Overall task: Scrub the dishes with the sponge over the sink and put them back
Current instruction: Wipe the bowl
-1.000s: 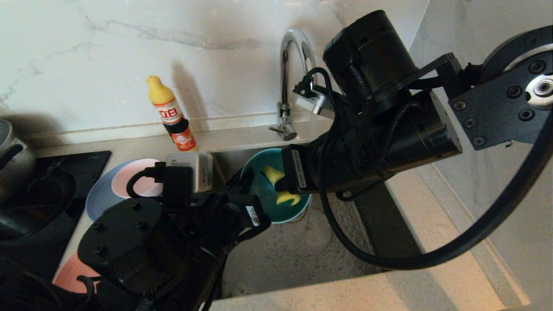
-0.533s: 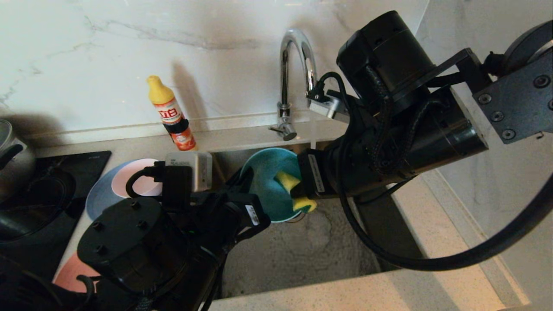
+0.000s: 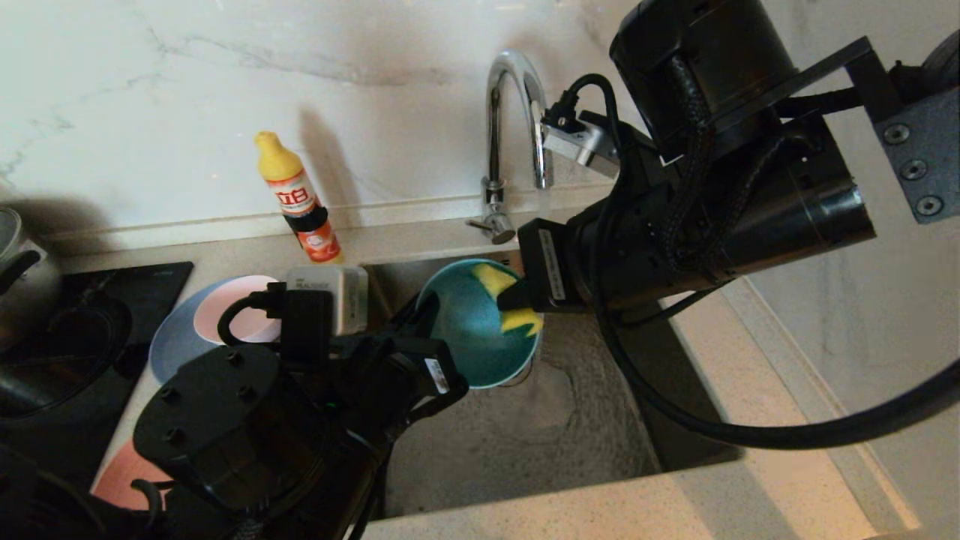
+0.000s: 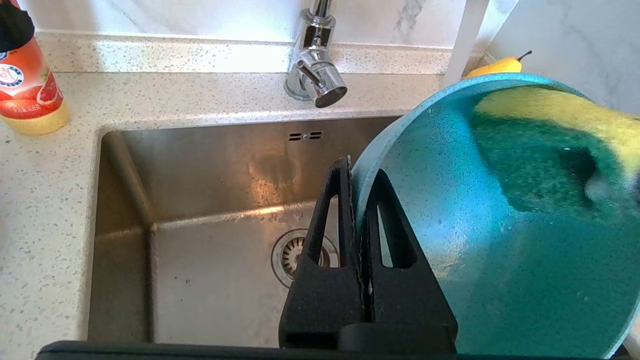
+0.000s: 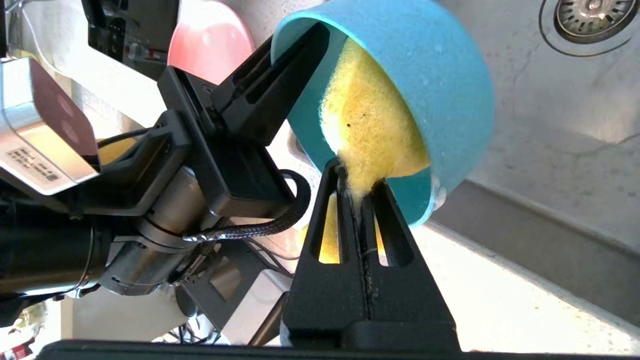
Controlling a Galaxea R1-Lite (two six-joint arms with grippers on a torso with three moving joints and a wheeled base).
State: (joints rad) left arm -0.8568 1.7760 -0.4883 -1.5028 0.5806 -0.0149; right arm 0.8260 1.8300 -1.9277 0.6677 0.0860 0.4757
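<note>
The teal bowl (image 3: 472, 337) hangs tilted over the sink (image 3: 525, 442), its opening facing my right arm. My left gripper (image 4: 360, 167) is shut on the bowl's rim, one finger inside and one outside. My right gripper (image 5: 356, 174) is shut on the yellow sponge (image 5: 370, 130) and presses it against the bowl's inner wall near the far rim (image 3: 491, 281). The sponge's green side lies on the bowl (image 4: 550, 107). A pink plate (image 3: 232, 307) rests on the grey-blue plate (image 3: 169, 349) on the counter to the left. A pale pink dish (image 3: 120, 476) shows behind my left arm.
The chrome faucet (image 3: 499, 112) stands behind the bowl. A dish soap bottle (image 3: 300, 202) is on the back ledge, with a steel pot (image 3: 15, 262) on the black cooktop (image 3: 90, 300) at far left. The drain strainer (image 5: 590, 15) lies below the bowl. A yellow pear (image 4: 495, 67) sits by the wall.
My right gripper has swept the sponge from the bowl's middle to its lower right edge, then up to the far rim. The left gripper and bowl have stayed still.
</note>
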